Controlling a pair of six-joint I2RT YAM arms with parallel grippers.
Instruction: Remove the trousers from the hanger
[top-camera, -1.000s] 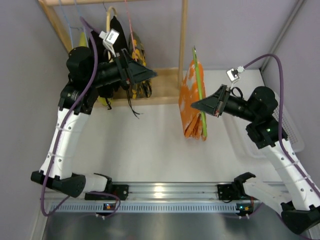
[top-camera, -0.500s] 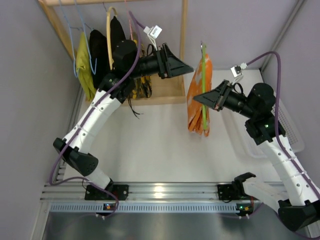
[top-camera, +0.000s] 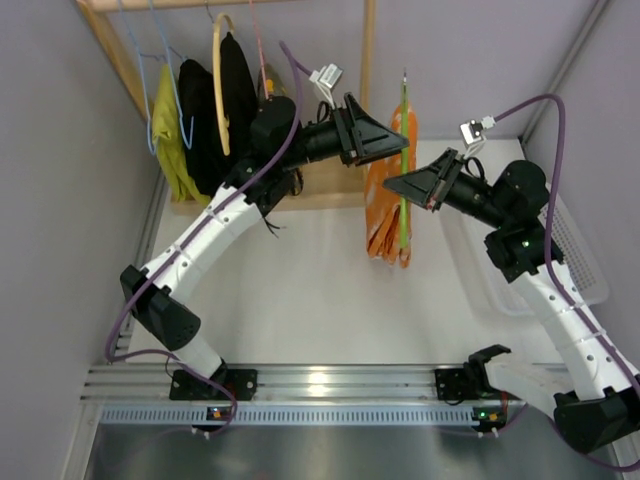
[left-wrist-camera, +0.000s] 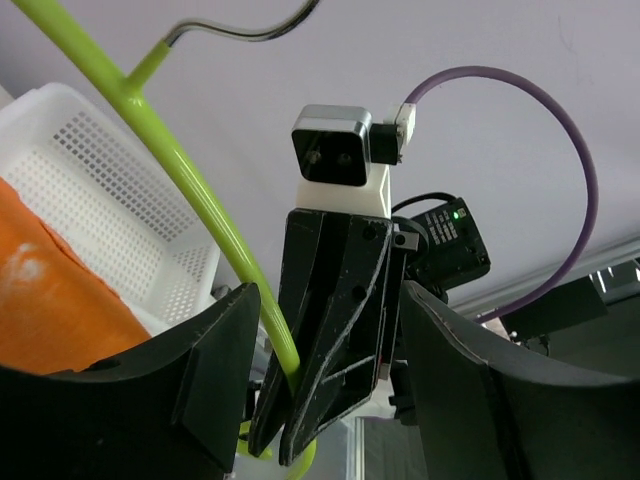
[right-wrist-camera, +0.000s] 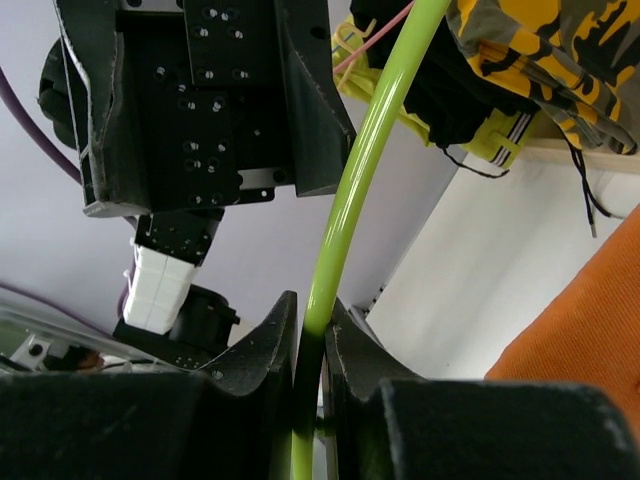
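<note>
Left fingers (top-camera: 395, 146): spread wide, nothing gripped. They are aimed at the hanger (top-camera: 404, 120), near it but not touching.

Just below and ahead of the left fingers, the trousers (top-camera: 381, 215) are seen draped over the hanger, hanging free above the tabletop (top-camera: 300, 290).

Right fingers (right-wrist-camera: 312, 335): closed narrowly on the hanger's green bar, so the hanger is carried in the air with its hook free. The orange cloth hangs beneath these fingers. A white basket (top-camera: 585, 262) lies behind them.

Progress: the hanger is secured, but nothing has been removed yet. The cloth is judged yet to be gripped by the left fingers and drawn off the bar.
</note>
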